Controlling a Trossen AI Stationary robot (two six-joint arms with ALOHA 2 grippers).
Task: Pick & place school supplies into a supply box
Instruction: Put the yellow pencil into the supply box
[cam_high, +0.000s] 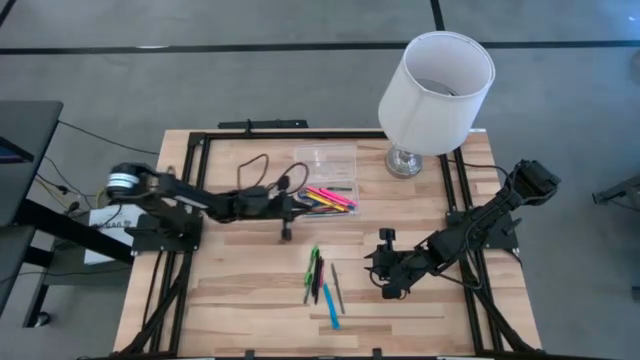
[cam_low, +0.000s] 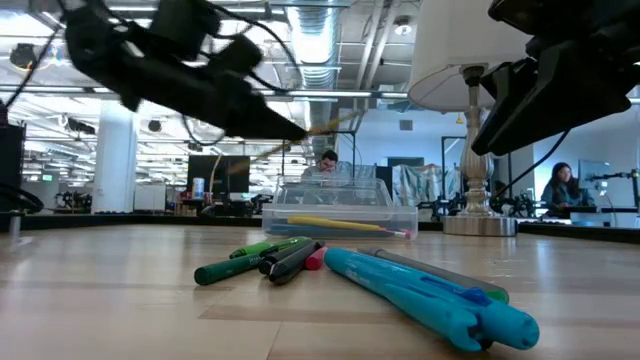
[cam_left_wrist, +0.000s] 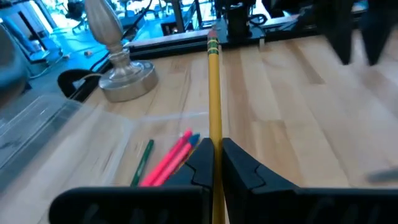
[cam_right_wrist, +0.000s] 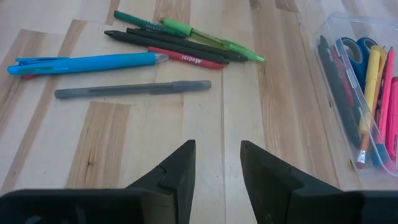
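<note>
Between left gripper (cam_left_wrist: 214, 163) jaws: yellow pencil (cam_left_wrist: 214, 93), clamped, above supply box (cam_high: 326, 178).

Even, bright light falls on my table (cam_high: 250, 300) from above, and the shadows under my arms stay soft and short. At table height, ceiling strip lights glare white in the room behind, and my arms turn to dark silhouettes against them. The nearest blue pen (cam_low: 420, 295) is soft, out of focus. Past my left gripper (cam_left_wrist: 214, 165) the far left has a strong blue cast and the far right smears with blur. Past my right gripper (cam_right_wrist: 216, 163) the wood looks crisp, evenly lit
</note>
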